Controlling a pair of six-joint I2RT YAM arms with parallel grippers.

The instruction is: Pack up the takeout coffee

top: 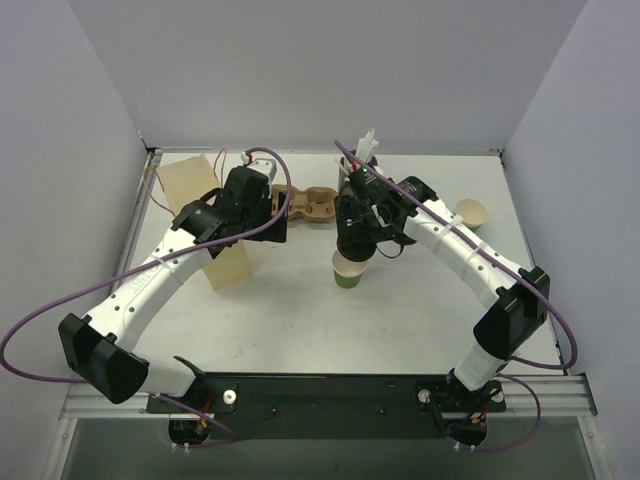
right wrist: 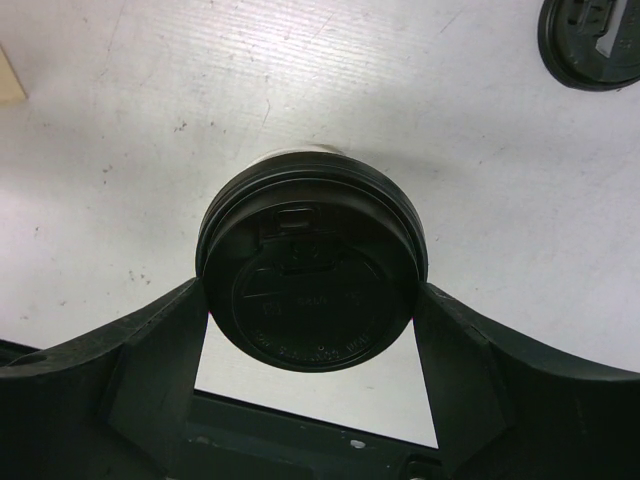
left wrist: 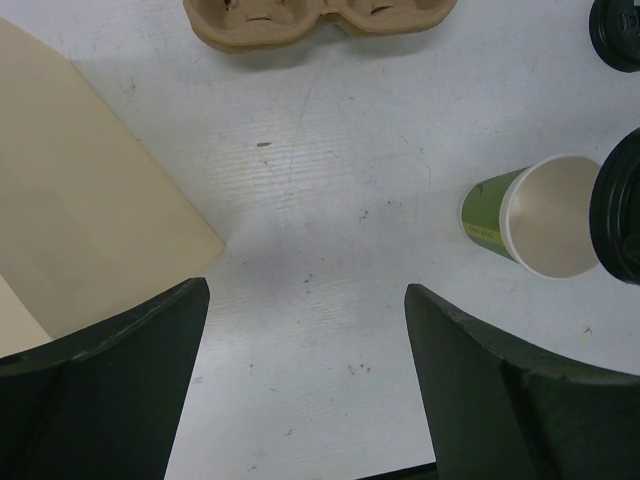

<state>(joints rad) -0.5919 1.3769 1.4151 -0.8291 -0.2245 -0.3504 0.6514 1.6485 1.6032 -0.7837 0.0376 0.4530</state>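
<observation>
On the worktop point(top: 300, 330), the cream paper bag point(top: 185, 180) stands toward the far left corner. The brown pulp cup carrier point(top: 312, 205) lies near the far edge, at its middle. Neither needs you yet; the step in hand looks to be capping the coffee.

The green cup point(top: 350, 272) stands upright and open-topped about the middle of the worktop. Your right fingers point(right wrist: 160, 350) grip the black lid point(right wrist: 310, 270) by opposite sides of its rim, right over the cup. From the wrist view only a thin arc of the cup's white rim shows past the lid's far side, so you are close to centred but perhaps not quite.

Square the lid over the rim before you lower it, and keep it level so that the whole rim seats at once. Press straight down. A paper cup this light will likely tip or crumple under a sideways push, and nothing is steadying it.

Your left fingers point(left wrist: 120, 370) are spread wide and hold nothing, above bare worktop just beside the bag. You could bring them across to brace the cup low on its wall.
</observation>
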